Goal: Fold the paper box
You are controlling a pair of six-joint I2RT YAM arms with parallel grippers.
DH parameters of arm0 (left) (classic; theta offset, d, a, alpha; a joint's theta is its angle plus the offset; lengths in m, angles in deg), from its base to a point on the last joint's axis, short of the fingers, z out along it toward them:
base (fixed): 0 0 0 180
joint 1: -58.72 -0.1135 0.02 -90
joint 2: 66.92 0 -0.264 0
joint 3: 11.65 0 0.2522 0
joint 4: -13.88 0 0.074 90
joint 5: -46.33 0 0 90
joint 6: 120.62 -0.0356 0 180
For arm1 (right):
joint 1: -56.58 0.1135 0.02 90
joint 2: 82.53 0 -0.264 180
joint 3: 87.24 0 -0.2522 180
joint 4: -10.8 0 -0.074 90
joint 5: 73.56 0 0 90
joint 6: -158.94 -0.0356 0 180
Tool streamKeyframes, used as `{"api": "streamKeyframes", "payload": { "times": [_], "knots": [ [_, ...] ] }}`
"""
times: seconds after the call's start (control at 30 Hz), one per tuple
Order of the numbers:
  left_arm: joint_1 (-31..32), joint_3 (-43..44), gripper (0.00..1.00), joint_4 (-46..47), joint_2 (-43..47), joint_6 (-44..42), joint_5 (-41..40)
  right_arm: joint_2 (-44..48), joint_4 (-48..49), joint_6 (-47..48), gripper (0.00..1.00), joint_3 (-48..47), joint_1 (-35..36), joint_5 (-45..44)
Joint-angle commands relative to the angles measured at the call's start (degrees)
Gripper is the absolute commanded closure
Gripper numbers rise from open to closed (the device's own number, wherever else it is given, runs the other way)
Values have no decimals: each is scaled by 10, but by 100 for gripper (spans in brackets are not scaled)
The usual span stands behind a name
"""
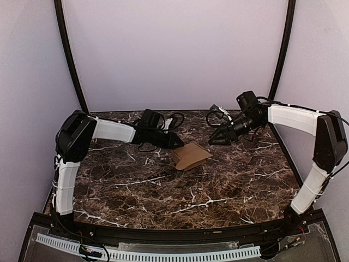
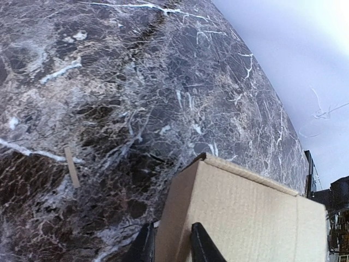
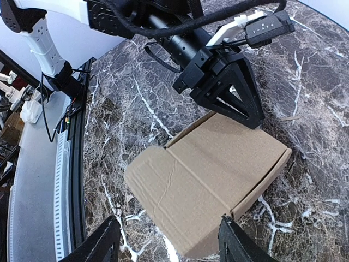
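The paper box (image 1: pixel 192 156) lies on the table (image 1: pixel 163 202), in the back half and about midway between the left and right edges. It is plain brown cardboard all over. It sits low and is only partly folded. Its long way runs mostly from side to side, but it is turned a bit, so its sides slant against the table's edges. One corner points at the back edge and one points at the near edge. From the right wrist I can see a low, closed shape with a flat top and a short wall below one long side. A flat flap sticks out from one short end, on the side away from the left arm.

The left claw (image 1: pixel 179 144) is down at the box's left end. Its two black fingers (image 2: pixel 204 248) are close together with a cardboard edge between them. One finger is on the outside of the box and the other is on the brown face. So it is pinching the box there.

The right claw (image 1: pixel 212 141) hangs in the air just right of the box, pointing down at it. Its fingers (image 3: pixel 235 243) are spread wide with the box below them, and they hold nothing.

A tiny pale strip (image 2: pixel 72 166) lies on the table near the box, not touching it.
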Motion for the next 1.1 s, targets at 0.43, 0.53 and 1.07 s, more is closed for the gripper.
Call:
{"api": "streamKeyframes", "payload": {
  "times": [0.43,0.53,1.07],
  "knots": [
    [-25,-7,78,-51,-25,-15,-24,18,-11,34,38,2,-5,8],
    [-28,-6,77,-59,-23,-17,-37,16,0,47,39,13,-6,1],
    [-44,-58,68,-27,48,-11,-76,-174,113,120,37,-107,-2,-65]
  ]
}}
